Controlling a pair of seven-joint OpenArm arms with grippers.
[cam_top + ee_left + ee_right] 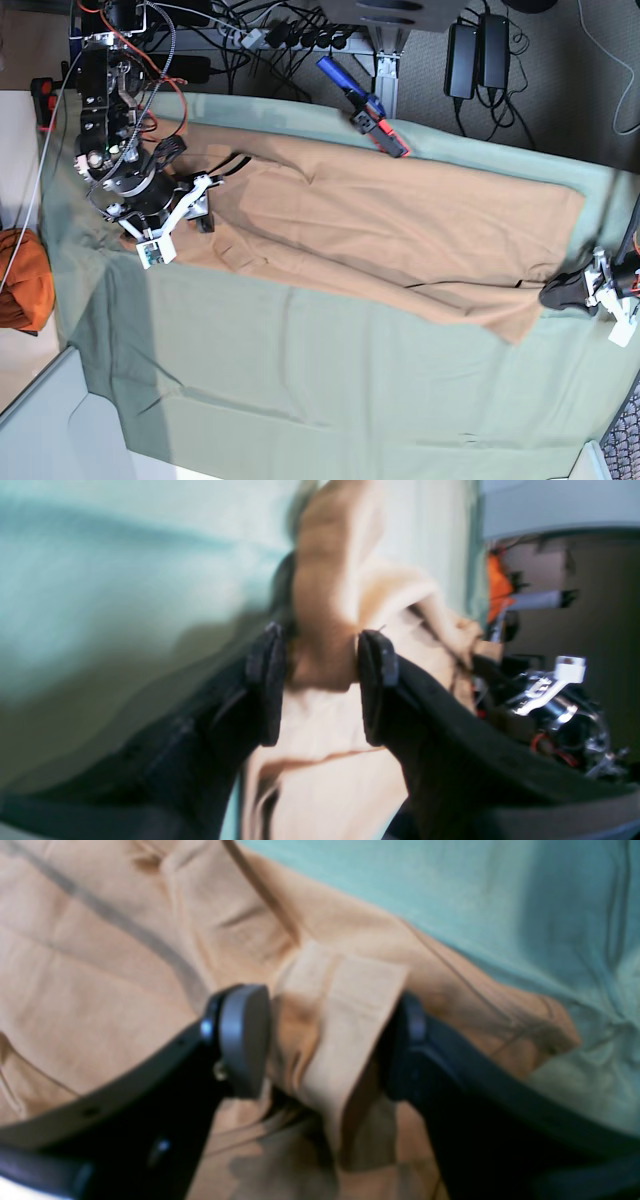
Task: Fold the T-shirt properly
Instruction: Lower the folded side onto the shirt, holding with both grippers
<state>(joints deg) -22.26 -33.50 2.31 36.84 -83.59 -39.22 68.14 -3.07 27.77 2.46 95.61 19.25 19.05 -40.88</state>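
The tan-orange T-shirt (380, 230) lies spread lengthwise on the sage-green table cloth (300, 380). My right gripper (195, 195) is at its left end in the base view. In the right wrist view that gripper (325, 1040) stands open, with a raised hemmed fold of the T-shirt (350, 1005) loose between the fingers. My left gripper (548, 293) is at the shirt's opposite end. In the blurred left wrist view the left gripper (322, 680) has its jaws partly open, and a bunched ridge of the T-shirt (325, 605) runs between them.
A bright orange cloth bundle (22, 280) lies off the table's left side. A blue and red tool (365, 108) rests on the far edge of the table cloth. Cables and power bricks (470, 50) sit behind the table.
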